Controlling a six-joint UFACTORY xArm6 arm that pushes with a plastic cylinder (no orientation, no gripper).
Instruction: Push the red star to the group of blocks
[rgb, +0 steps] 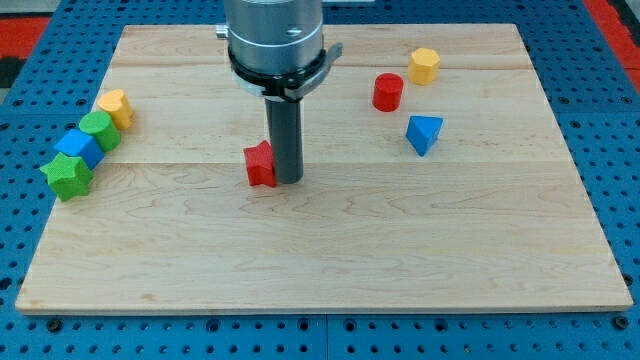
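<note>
The red star lies left of the board's middle. My tip stands right against the star's right side. At the view's left edge a group of blocks sits in a slanted row: a yellow block at the top, a green cylinder, a blue cube and a green star at the bottom. The red star is well to the right of that group.
A red cylinder, a yellow hexagon block and a blue triangular block sit at the view's upper right. The wooden board lies on a blue perforated table.
</note>
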